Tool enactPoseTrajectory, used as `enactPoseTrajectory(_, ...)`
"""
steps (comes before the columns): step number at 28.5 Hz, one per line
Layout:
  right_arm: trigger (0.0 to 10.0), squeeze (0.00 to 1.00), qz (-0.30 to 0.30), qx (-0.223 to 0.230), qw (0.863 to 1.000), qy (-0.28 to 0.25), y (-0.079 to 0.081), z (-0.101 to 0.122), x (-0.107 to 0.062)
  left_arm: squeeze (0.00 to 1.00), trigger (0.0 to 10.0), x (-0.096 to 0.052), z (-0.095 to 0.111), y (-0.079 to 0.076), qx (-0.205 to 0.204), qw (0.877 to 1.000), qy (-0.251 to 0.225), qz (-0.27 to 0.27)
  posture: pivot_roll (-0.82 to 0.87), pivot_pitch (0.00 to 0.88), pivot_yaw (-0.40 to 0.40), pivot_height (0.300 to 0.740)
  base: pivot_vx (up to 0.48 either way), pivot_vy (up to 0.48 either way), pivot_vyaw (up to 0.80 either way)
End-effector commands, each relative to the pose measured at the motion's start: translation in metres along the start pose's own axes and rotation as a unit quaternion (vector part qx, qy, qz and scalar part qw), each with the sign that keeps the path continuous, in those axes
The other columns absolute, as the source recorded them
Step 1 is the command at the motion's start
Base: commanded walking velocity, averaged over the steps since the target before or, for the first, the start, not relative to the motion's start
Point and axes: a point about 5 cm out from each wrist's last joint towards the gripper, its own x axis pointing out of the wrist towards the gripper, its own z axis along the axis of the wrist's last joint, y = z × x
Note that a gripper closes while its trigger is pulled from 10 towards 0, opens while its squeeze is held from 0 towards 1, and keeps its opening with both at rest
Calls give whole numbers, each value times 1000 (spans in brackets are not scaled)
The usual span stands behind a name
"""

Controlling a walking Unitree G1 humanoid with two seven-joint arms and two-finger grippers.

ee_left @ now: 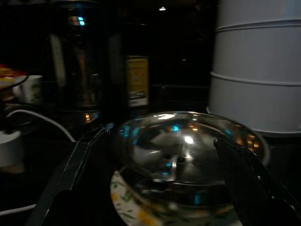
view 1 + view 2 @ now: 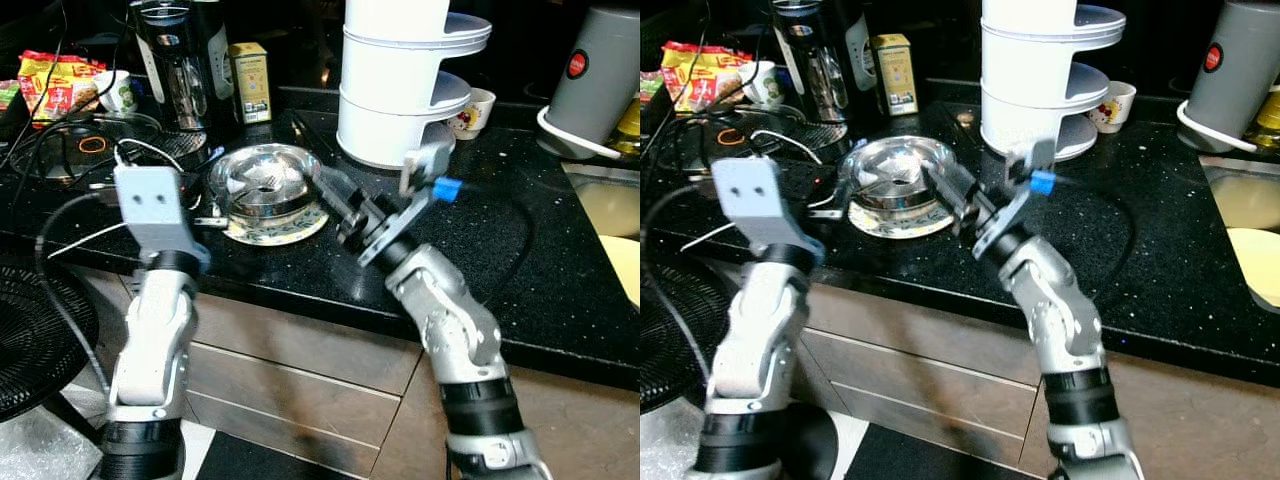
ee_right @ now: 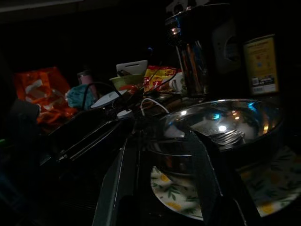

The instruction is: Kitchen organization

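The shiny round steel bowl (image 2: 265, 180) sits on a flowered plate (image 2: 290, 228) on the black counter (image 2: 520, 270). It may slide off the plate if pinched unevenly. The right gripper (image 2: 952, 192) spreads over its right rim, holding nothing; the left gripper (image 1: 160, 183), open and empty, flanks the near-left side.
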Motion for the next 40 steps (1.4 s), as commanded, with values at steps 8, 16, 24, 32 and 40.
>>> enactPoseTrajectory(8, 10000, 0, 35, -27, 999, 10, 11, -4, -2, 0, 10000, 0, -1, 7, 6, 1000, 5, 16, 62, 0, 9, 740, 0, 0, 0)
enactPoseTrajectory(16, 10000, 0, 40, -42, 998, 19, 14, -6, -3, 0, 10000, -7, -16, 11, 8, 999, 36, 21, 60, 0, 7, 740, 0, 0, 0)
enactPoseTrajectory(24, 10000, 0, 29, -59, 997, 32, 13, -11, -5, 0, 10000, -7, -18, 11, -1, 999, 39, 22, 60, 0, 5, 740, 0, 0, 0)
enactPoseTrajectory(32, 10000, 0, 27, -62, 997, 33, 12, -12, -7, 0, 0, -4, -16, 12, -3, 999, 30, 15, 59, 0, 8, 740, 0, 0, 0)
enactPoseTrajectory(40, 10000, 0, 26, -64, 997, 34, 12, -13, -8, 0, 0, -5, -17, 15, -3, 999, 31, 20, 61, 0, 9, 740, 0, 0, 0)
